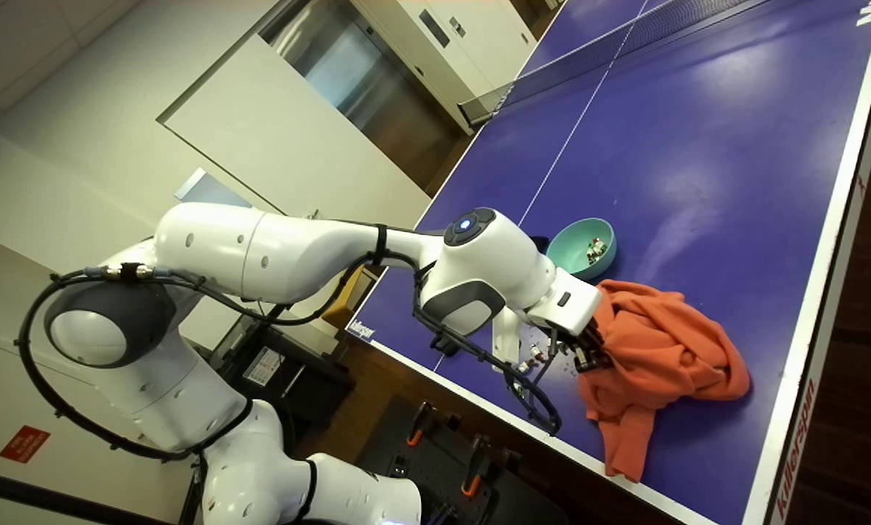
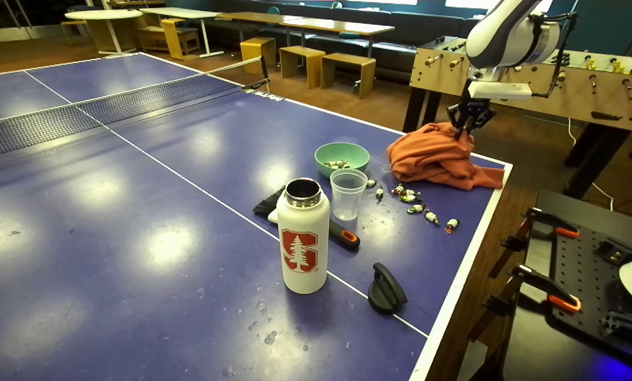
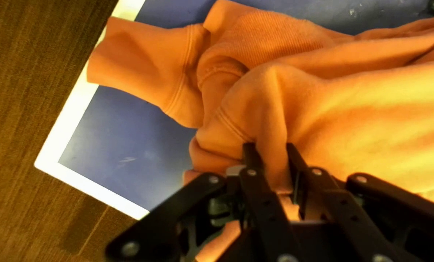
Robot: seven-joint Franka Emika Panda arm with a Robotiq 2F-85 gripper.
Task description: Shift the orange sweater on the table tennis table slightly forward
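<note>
In an exterior view, the orange sweater (image 2: 430, 157) lies bunched on the ping-pong table (image 2: 226, 164), right beneath your gripper (image 2: 463, 132). In the wrist view, you have it pinching a raised fold (image 3: 271, 156), presumably to draw the sweater forward.

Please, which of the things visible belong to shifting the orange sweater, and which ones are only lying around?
For the job: orange sweater, gripper, table tennis table.

Only lying around: green bowl, wrapped candies, clear cup, white bottle, black lid, brush.

A games room: ping-pong table (image 2: 189, 264), foosball table (image 2: 565, 99).
</note>
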